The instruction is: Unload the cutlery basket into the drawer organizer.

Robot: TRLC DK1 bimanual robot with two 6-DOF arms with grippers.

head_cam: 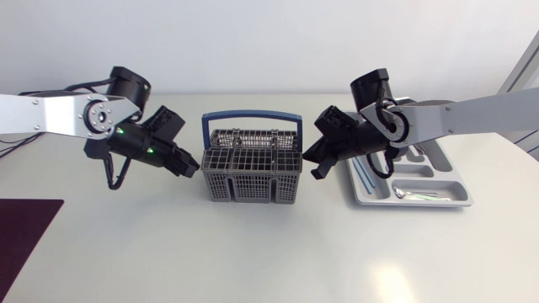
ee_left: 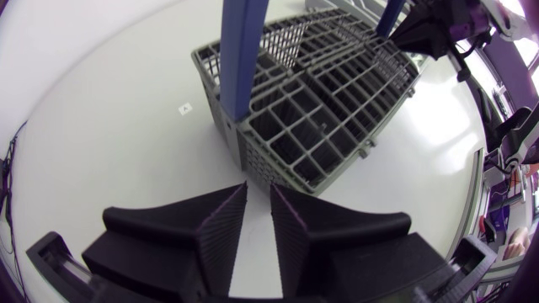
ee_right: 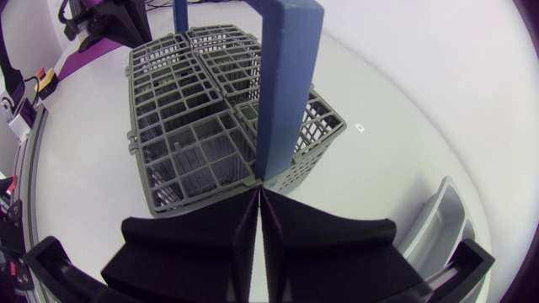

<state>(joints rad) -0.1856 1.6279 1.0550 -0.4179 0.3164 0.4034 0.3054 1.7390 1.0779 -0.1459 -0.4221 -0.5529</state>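
Grey cutlery basket [head_cam: 251,168] in the middle of the desk [head_cam: 253,252], an arm at each end of it.

The basket stands upright with its blue handle [head_cam: 251,118] arching over the top. The left fingers [ee_left: 221,244] hang low just beside its left end, held a narrow slit apart with bare desk showing between them and nothing in the gap. The right fingers [ee_right: 240,236] sit just off the basket's right end, pressed flat together on nothing, pointing at the foot of the handle. Past the right arm [head_cam: 438,118], the grey drawer organizer [head_cam: 461,187] lies flat on the desk, well apart from the basket, with a spoon [head_cam: 413,195] in its front compartment and some long pieces in the slot nearest the basket. A dark mat [head_cam: 25,227] lies at the desk's near left corner.
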